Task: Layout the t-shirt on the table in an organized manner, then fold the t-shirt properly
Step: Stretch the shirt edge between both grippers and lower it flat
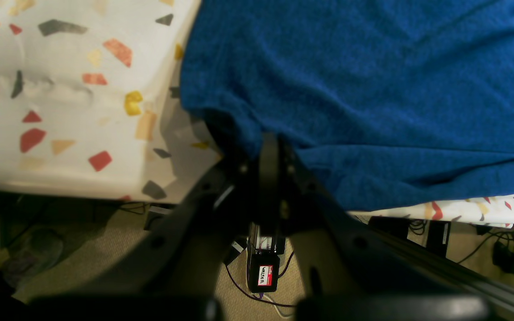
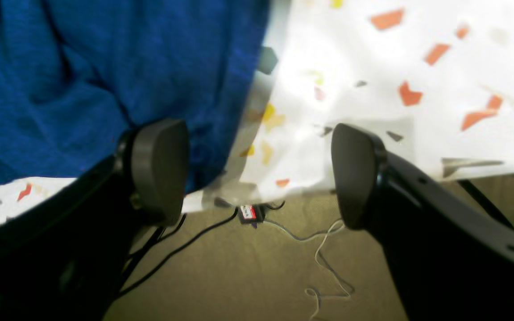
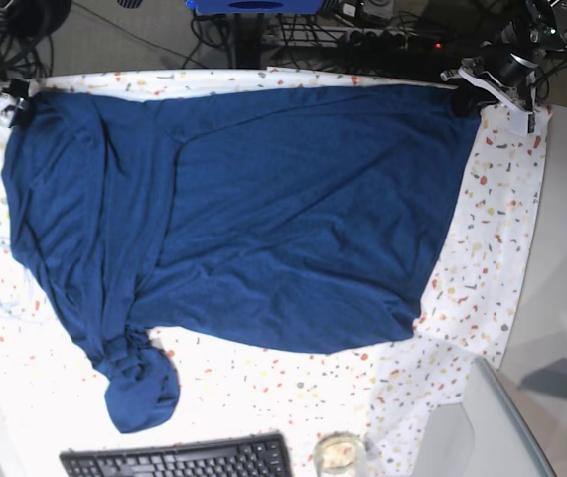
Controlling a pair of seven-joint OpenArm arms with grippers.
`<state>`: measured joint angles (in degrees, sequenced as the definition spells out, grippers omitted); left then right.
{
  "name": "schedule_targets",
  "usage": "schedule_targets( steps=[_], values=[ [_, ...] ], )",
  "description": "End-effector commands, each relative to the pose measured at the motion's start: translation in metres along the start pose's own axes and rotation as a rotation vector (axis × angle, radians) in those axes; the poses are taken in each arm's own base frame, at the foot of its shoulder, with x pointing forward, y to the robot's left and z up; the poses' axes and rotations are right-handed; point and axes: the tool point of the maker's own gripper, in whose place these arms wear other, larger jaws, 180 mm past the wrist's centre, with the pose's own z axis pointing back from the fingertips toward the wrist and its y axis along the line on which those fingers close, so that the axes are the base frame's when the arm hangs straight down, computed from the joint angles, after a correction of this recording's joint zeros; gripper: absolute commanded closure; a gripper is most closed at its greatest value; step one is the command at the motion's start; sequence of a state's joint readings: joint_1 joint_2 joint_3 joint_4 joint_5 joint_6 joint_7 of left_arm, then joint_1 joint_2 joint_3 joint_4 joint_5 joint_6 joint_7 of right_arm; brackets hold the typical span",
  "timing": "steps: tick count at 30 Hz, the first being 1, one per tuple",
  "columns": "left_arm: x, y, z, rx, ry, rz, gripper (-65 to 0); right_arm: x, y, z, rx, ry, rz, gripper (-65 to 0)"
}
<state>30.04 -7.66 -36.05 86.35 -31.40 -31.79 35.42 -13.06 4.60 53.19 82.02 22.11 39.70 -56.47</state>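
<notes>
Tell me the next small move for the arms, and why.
Probably open the left gripper too. It is shut on the t-shirt at the table edge, while the right gripper is open and empty. The shirt looks spread, though one sleeve lies bunched.

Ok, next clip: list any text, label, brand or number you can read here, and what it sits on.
"WALTER", handwritten on a red-and-white label on a small black box on the floor below the table, left wrist view.
The same kind of red-and-white label on the floor in the right wrist view: too blurred to read.
Keyboard keys in the base view: too small to read.
The t-shirt carries no print.
</notes>
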Motion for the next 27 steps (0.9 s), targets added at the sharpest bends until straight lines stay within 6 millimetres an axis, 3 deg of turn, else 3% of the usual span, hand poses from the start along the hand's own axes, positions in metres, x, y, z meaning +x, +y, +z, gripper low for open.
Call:
schedule_targets(
  steps=[1,7,15,17,20,21,23,25,27],
  values=[
    [0.009,0.002,0.004,-0.003,-0.029,-0.012,0.0,0.019,0.003,0.003,0.01,-0.054,0.027,-46.5],
    [0.011,0.001,0.003,-0.006,-0.032,-0.013,0.0,0.015,0.016,-0.006,0.045,-0.031,0.054,-46.5],
    [0.009,0.001,0.004,-0.004,-0.029,-0.014,0.0,0.008,0.018,-0.008,0.047,-0.019,0.043,-45.9],
    [0.01,0.001,0.003,-0.006,-0.029,-0.015,0.0,0.007,0.019,-0.008,0.049,-0.012,0.045,-36.0],
    [0.01,0.0,0.004,-0.006,-0.031,-0.018,0.0,0.006,0.018,-0.008,0.048,-0.011,0.042,-0.9],
    [0.011,0.001,0.004,-0.005,-0.032,-0.018,0.0,0.006,0.018,-0.008,0.048,-0.006,0.042,0.0],
    [0.01,0.003,0.005,0.004,-0.023,-0.031,0.0,0.003,0.016,-0.005,0.041,0.018,0.048,-5.1],
    [0.006,0.007,0.003,0.032,0.005,-0.073,0.0,0.0,0.011,-0.003,0.031,0.039,0.039,-0.8],
    [0.001,0.01,0.003,0.058,0.033,-0.109,0.0,-0.003,0.004,0.002,0.012,0.054,0.022,-0.5]
  ],
)
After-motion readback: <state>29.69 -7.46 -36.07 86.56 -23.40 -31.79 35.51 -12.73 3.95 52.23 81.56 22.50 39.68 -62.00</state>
